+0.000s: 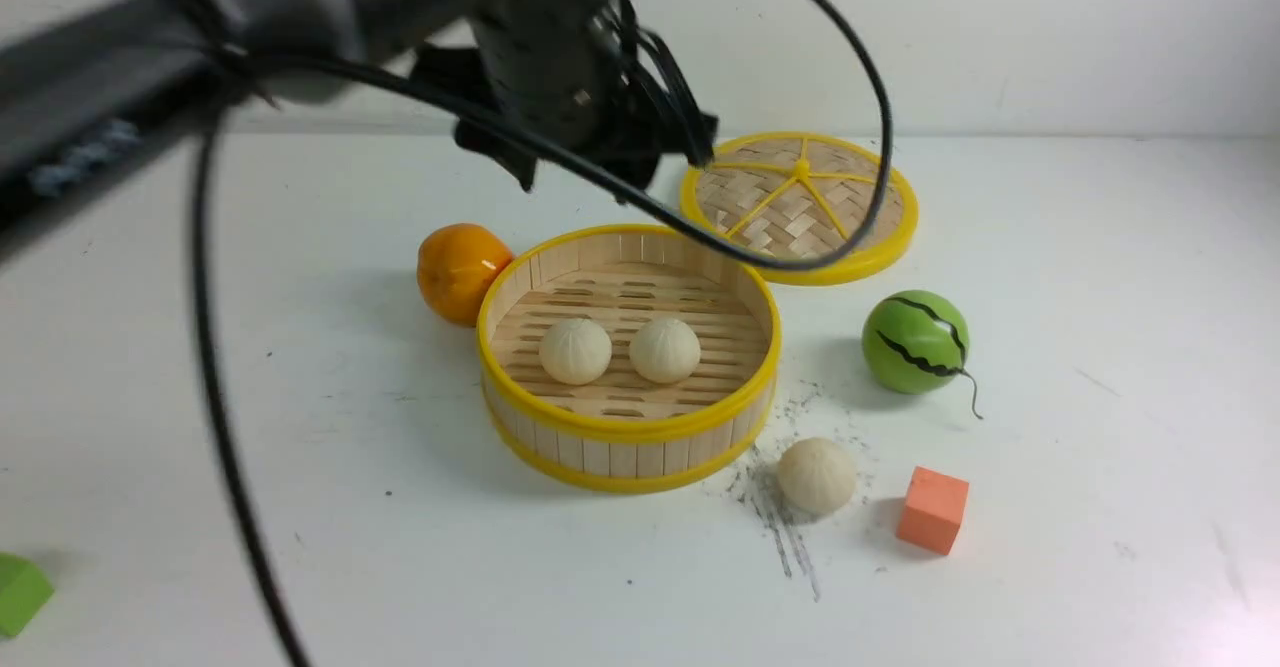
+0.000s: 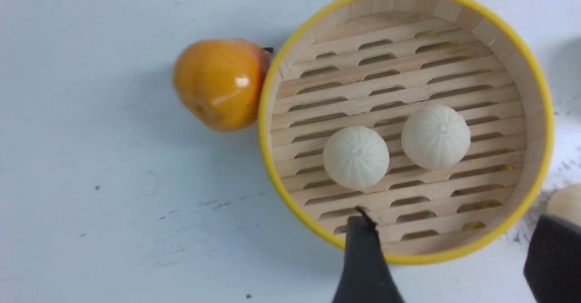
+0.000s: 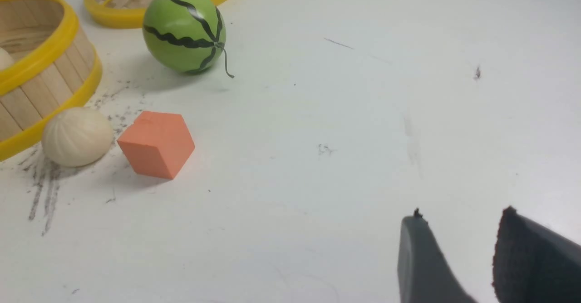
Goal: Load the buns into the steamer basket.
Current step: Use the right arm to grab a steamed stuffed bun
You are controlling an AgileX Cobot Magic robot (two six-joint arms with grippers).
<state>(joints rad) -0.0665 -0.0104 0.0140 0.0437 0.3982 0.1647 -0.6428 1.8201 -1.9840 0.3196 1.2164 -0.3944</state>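
Note:
The steamer basket (image 1: 630,429) stands mid-table, round, bamboo-slatted, yellow-rimmed. Two cream pleated buns (image 1: 575,351) (image 1: 665,350) lie side by side on its slatted floor. A third bun (image 1: 817,475) rests on the table just right of the basket's front. My left gripper (image 2: 454,232) hangs above the basket's near rim (image 2: 408,258), open, nothing between its fingers; that third bun (image 2: 565,203) peeks beside one finger. My right gripper (image 3: 463,219) hovers open over bare table, well away from the third bun (image 3: 77,136) and the basket (image 3: 41,53). It is outside the front view.
An orange (image 1: 460,272) touches the basket's left side. The woven lid (image 1: 800,207) lies behind it, a green striped melon ball (image 1: 915,340) to its right. An orange cube (image 1: 933,509) sits beside the loose bun, a green block (image 1: 18,592) at the front left. Black cables hang from the left arm.

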